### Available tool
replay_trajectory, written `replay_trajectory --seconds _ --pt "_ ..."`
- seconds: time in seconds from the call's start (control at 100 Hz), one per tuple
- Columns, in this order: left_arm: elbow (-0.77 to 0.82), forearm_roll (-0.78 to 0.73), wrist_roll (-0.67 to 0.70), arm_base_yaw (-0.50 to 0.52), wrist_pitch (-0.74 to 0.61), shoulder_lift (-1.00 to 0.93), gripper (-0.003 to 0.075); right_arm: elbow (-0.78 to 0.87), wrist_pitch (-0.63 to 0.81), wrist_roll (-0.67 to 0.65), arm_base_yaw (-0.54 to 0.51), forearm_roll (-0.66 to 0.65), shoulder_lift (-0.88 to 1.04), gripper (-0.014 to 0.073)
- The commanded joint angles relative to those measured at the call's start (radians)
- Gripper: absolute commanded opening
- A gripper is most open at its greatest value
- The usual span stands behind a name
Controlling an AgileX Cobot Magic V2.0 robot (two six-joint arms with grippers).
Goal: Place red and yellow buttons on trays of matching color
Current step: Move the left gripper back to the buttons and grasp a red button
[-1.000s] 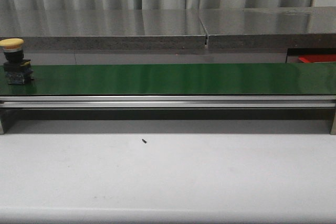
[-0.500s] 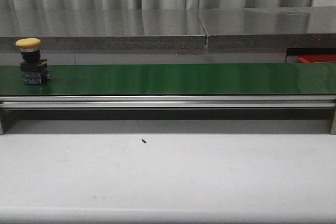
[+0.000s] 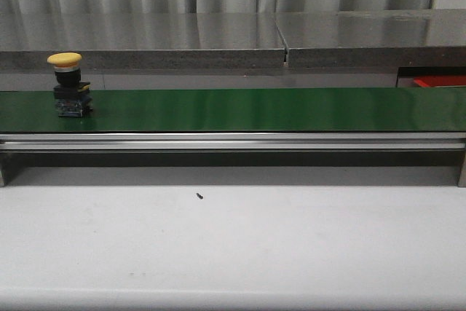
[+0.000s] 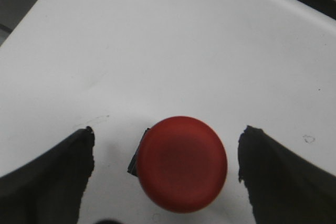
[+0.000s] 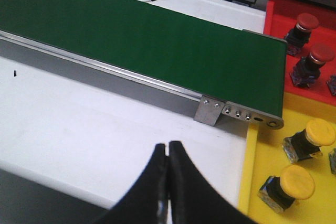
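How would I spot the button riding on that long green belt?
Find the green conveyor belt running across the table. Near its left end stands a single push-button, upright. Its domed yellow cap over a black collar and dark blocky base marks it out; nothing else sits on the belt.

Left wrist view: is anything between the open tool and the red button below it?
Nothing visible. The red domed push-button stands on the bare white table, centred between the left tool's two dark fingers, with clear gaps on both sides and nothing lying around it.
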State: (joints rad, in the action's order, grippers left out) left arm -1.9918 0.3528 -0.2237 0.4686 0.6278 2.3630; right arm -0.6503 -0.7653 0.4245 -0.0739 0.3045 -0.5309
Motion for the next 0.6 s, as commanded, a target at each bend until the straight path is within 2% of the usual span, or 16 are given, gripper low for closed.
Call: replay_trajectory --seconds 0.0,0.18,0.3,0.59 --pt "-0.036 0.015 0.001 0.002 -0.037 -0.072 0.0414 -0.026 0.064 0.003 0.000 0.009 -0.002 -0.0067" --pt "-0.037 0.015 0.001 0.002 -0.031 -0.074 0.0134 -0.026 0.064 0.003 0.000 0.009 -0.002 -0.0067" --pt "-0.067 0.021 0.001 0.002 0.020 -0.083 -0.0010 -0.026 0.064 0.003 0.000 0.009 -0.002 -0.0067" --pt "-0.089 0.069 0.001 -0.012 0.123 -0.233 -0.0019 -0.026 0.064 0.003 0.000 0.009 -0.002 -0.0067"
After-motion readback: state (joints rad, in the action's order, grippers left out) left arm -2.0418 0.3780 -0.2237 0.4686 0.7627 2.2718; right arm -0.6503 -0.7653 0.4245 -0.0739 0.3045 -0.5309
